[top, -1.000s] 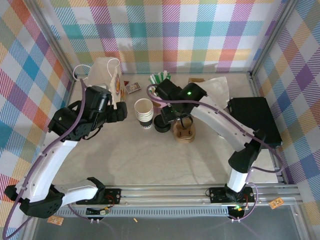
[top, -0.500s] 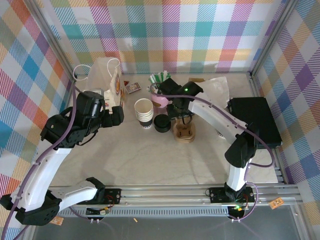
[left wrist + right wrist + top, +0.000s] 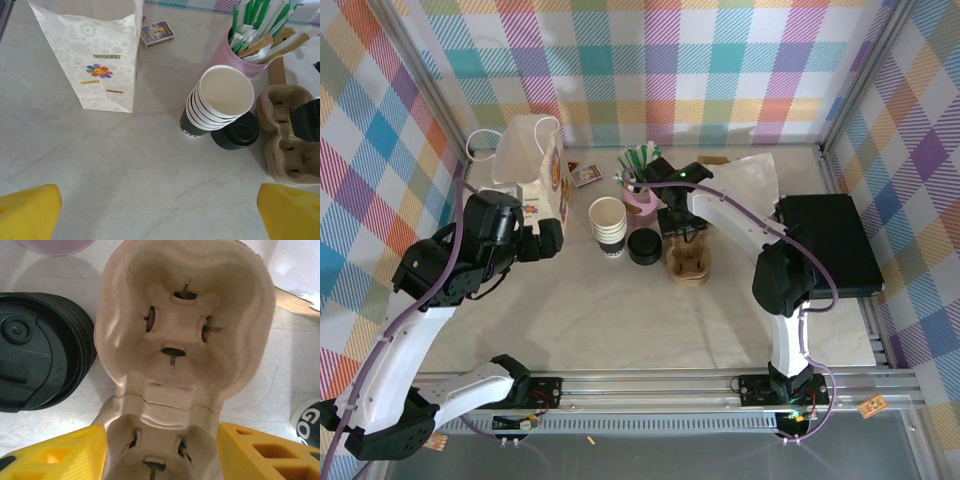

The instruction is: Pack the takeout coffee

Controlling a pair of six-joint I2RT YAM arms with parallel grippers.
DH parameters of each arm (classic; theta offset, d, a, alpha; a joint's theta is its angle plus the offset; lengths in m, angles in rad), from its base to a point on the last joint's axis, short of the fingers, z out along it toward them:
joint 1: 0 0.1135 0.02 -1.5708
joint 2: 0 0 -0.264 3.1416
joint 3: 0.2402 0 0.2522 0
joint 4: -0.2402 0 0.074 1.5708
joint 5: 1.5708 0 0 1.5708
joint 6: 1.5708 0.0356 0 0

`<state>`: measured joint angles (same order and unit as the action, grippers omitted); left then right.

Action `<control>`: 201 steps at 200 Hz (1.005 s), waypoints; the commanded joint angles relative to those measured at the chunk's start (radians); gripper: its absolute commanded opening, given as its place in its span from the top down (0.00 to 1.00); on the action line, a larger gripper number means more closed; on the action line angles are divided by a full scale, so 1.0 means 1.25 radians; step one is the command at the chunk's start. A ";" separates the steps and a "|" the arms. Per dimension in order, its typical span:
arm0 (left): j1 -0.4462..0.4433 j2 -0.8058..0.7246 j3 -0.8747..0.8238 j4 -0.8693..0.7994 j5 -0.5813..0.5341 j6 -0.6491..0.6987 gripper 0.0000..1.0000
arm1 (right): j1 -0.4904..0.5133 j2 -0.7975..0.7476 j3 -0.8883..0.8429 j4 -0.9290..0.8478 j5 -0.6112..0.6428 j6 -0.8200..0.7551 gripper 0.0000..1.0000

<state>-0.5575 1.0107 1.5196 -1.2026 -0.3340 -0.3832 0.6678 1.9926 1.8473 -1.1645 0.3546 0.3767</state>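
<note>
Top external view: the left gripper (image 3: 548,238) hangs at the left of the frame, near the white paper bag (image 3: 532,160). In the left wrist view its yellow fingers (image 3: 29,211) are spread wide with nothing between them. The right gripper (image 3: 678,226) is at the centre, over the brown cardboard carrier (image 3: 690,266). In the right wrist view its fingers stand apart on both sides of the carrier's near pocket; whether they pinch it, I cannot tell. The takeout coffee (image 3: 306,424) seems to be at the lower right corner there, just beside the carrier; only a dark band with white letters is seen. The black lids (image 3: 644,246) lie left of the carrier.
</note>
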 commanded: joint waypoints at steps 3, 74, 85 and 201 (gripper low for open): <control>0.007 -0.002 -0.009 0.011 -0.013 0.023 0.00 | -0.003 0.018 -0.006 0.012 -0.005 -0.004 0.42; 0.007 0.020 -0.004 0.024 -0.010 0.048 0.00 | -0.004 0.029 -0.054 0.018 0.010 0.022 0.43; 0.007 0.023 -0.005 0.026 -0.009 0.051 0.00 | -0.003 0.030 -0.060 0.024 0.008 0.024 0.43; 0.009 0.048 0.008 0.042 -0.013 0.086 0.00 | -0.006 0.055 -0.064 0.023 0.009 0.051 0.46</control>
<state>-0.5575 1.0740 1.5139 -1.1713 -0.3340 -0.2962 0.6666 2.0403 1.7630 -1.1347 0.3588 0.4118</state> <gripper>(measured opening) 0.999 0.542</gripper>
